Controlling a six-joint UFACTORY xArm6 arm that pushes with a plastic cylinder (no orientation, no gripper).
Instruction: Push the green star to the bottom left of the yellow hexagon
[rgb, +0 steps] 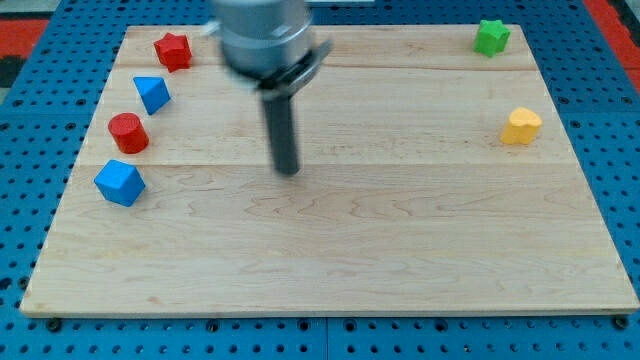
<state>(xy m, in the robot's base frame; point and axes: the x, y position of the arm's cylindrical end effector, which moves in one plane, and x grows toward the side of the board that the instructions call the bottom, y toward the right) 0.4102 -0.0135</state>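
The green star (491, 37) lies at the board's top right corner. A yellow heart (521, 126) lies below it, near the right edge. My tip (288, 169) rests on the board left of centre, far to the left of the star and the heart and touching none. The rod rises from it to the arm's grey body at the view's top.
A red star (173, 50), a blue triangle-like block (152, 93), a red cylinder (128, 132) and a blue cube-like block (120, 183) stand in a column along the left side of the wooden board (330, 260). Blue pegboard surrounds the board.
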